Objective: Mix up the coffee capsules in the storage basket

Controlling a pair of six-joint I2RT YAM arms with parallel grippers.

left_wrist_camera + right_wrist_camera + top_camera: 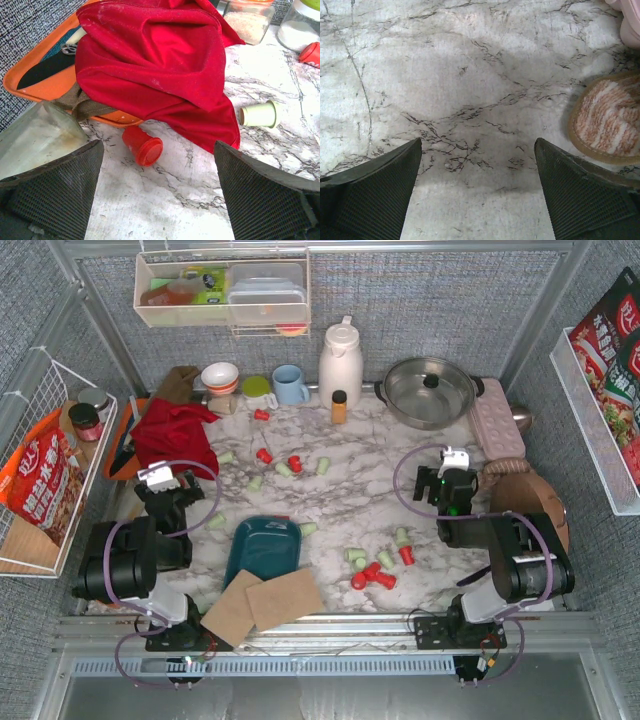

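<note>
Setting: a test cell staged as a kitchen counter. Grey fabric wall panels (pixel 420 310) on an aluminium frame (pixel 350 628) enclose a marble-pattern table (pixel 340 490). A white jug (pixel 340 362), a lidded steel pot (pixel 430 390) and a blue mug (pixel 290 385) stand along its far edge. A wire basket (pixel 25 400) at its left edge holds a snack packet (pixel 45 485).

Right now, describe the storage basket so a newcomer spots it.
On the marble table, look near the front edge, left of centre. The storage basket lies behind two brown square mats: the only dark teal shallow tray, with rounded corners.
</note>
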